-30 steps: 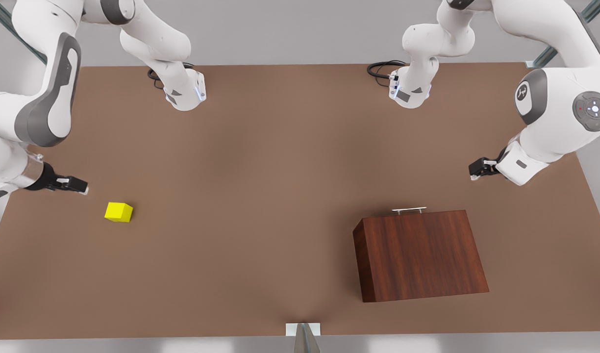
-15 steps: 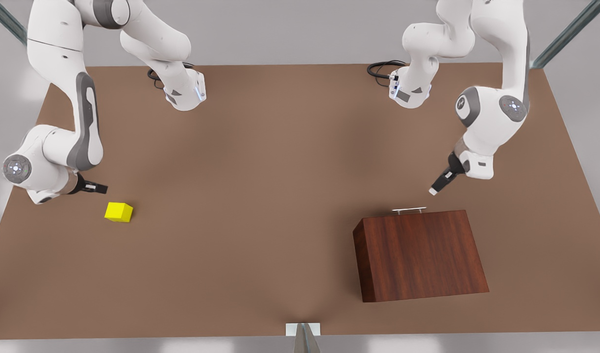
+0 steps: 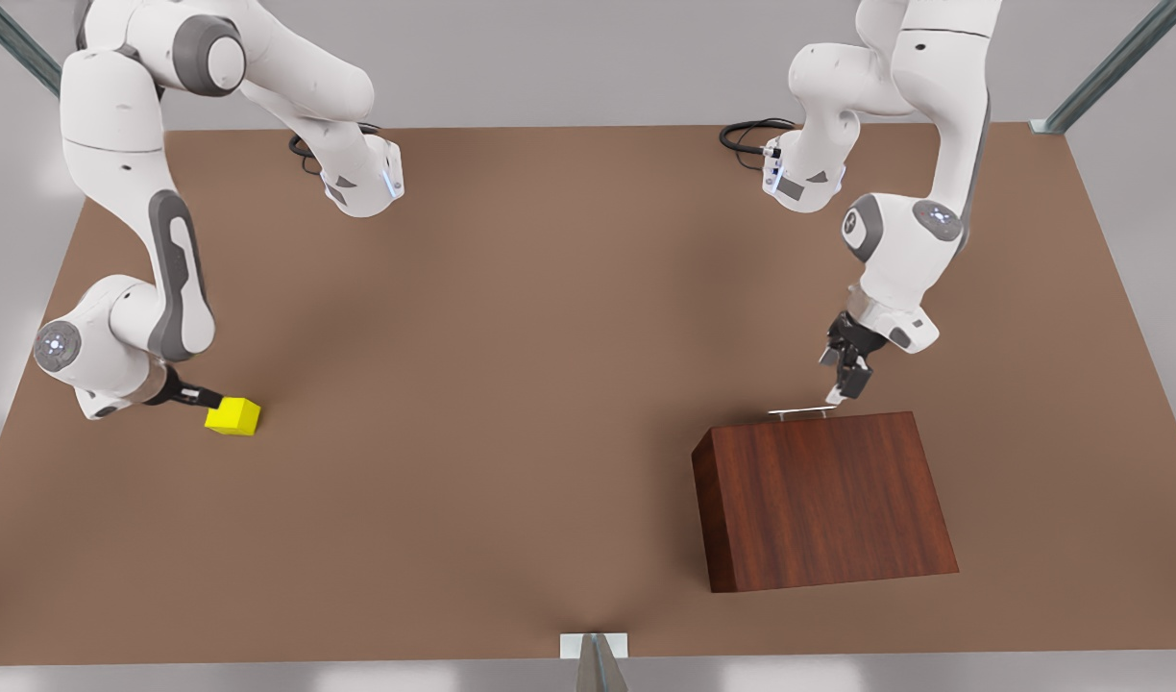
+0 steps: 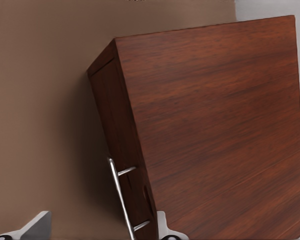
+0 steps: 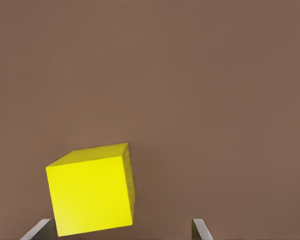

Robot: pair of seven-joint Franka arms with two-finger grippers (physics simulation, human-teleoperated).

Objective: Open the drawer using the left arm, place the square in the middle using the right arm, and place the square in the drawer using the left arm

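**A:** Start at the front view's left; where do you have the right claw (image 3: 204,395)?

**B:** You have it low over the worktop (image 3: 511,384), tips just above and short of the square (image 3: 232,415); in the right wrist view its fingers (image 5: 37,230) stand spread, the square (image 5: 91,196) sitting off toward one finger rather than centred between them.

**A:** So what could go wrong there?

**B:** If you close now, I judge that one finger meets the cube first and shoves or twists it; it sits turned slightly against the fingers, so the pads may land on corners and not on flat faces. A cube has no long axis; only that turn matters.

**A:** And at the front view's right?

**B:** Your left claw (image 3: 845,380) hangs just above the handle (image 3: 801,411) of the drawer (image 4: 132,192); the drawer is fully shut in the cabinet (image 3: 823,500). In the left wrist view the fingers (image 4: 37,225) are spread, the handle (image 4: 122,197) between them; the bar's long axis runs along the drawer front, across the pull direction.

**A:** The risk?

**B:** The bar is thin; grip near its end and you may slip off, or drag the whole cabinet.
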